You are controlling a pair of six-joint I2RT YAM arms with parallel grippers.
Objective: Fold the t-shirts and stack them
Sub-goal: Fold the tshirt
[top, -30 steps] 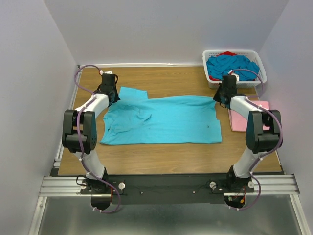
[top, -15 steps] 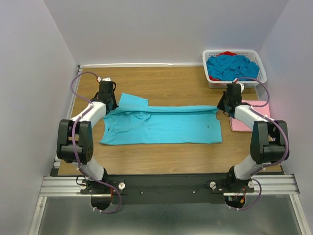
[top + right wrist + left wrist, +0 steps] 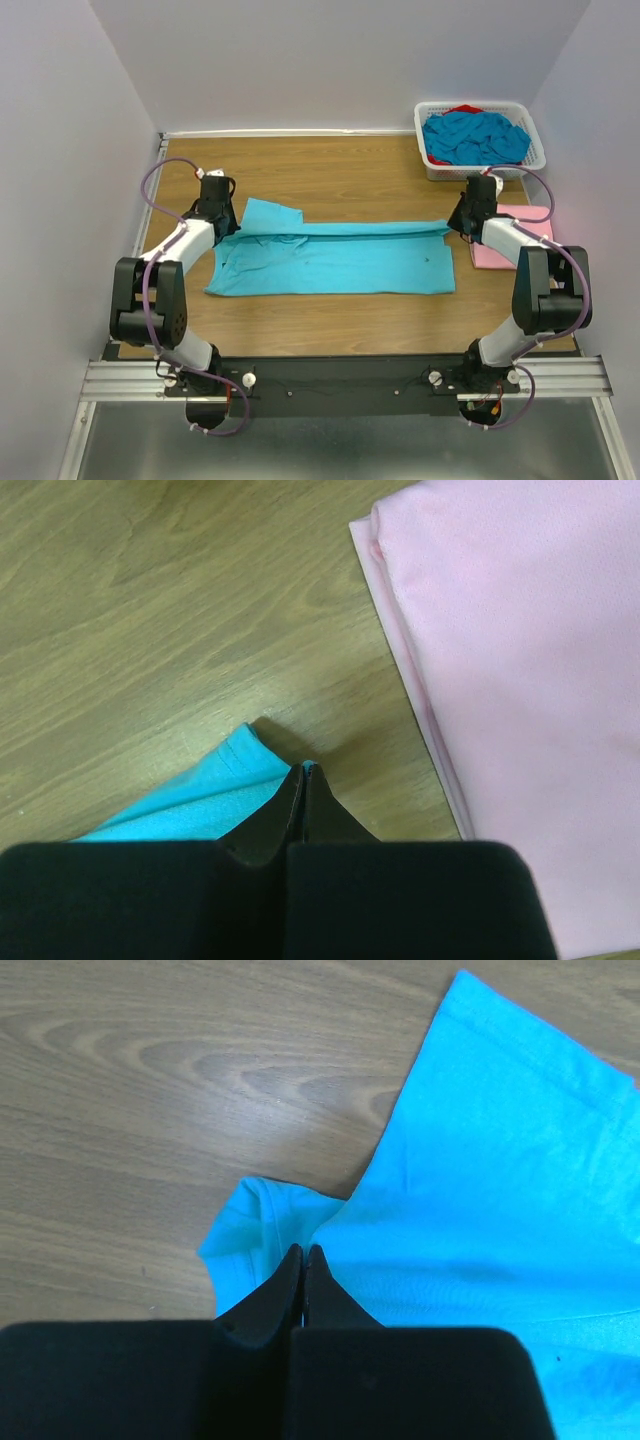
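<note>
A turquoise t-shirt (image 3: 330, 262) lies spread across the middle of the table, its far edge doubled over toward the near side. My left gripper (image 3: 222, 226) is shut on the cloth at the far-left corner by the sleeve (image 3: 272, 213). In the left wrist view the black tips (image 3: 303, 1251) pinch a fold of the t-shirt (image 3: 480, 1200). My right gripper (image 3: 460, 222) is shut on the far-right corner, where a sliver of turquoise hem (image 3: 215, 790) shows between the tips (image 3: 305, 769). A folded pale pink t-shirt (image 3: 520, 680) lies just right of it.
A white lattice basket (image 3: 440, 170) at the back right holds a heap of turquoise shirts (image 3: 475, 135) with a bit of red cloth. The pink t-shirt (image 3: 492, 255) lies along the right table edge. Grey walls enclose the table on three sides.
Both grippers have drawn the shirt's far edge toward the near side, folding it over. The spread cloth now looks narrower front to back. Both arms' elbows have dropped lower.
</note>
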